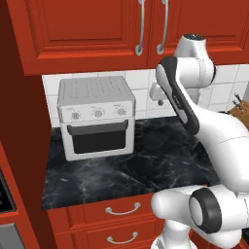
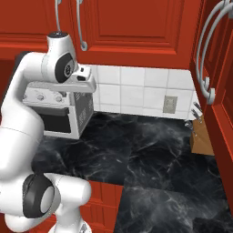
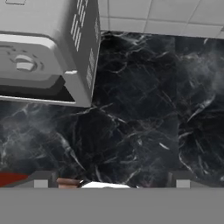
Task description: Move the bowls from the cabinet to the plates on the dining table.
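The red cabinet [image 1: 87, 29] hangs above the counter with both panelled doors closed; its two long curved silver handles [image 1: 141, 29] meet at the middle. It also spans the top of the right base view as the cabinet [image 2: 136, 27]. The bowls are hidden from view. The plates and the dining table are out of view. My gripper [image 3: 111, 180] is open with nothing between its fingertips [image 3: 41, 179], and it looks down on the black marble counter [image 3: 140, 113]. The hand [image 1: 158, 92] hovers below the cabinet, just right of the toaster oven.
A silver toaster oven [image 1: 96, 116] stands at the back left of the counter [image 1: 146, 165]. A knife block [image 2: 202, 134] sits at the far right by the wall. More red doors with curved handles [image 2: 209, 68] rise on the right. Red drawers [image 1: 121, 210] run under the counter.
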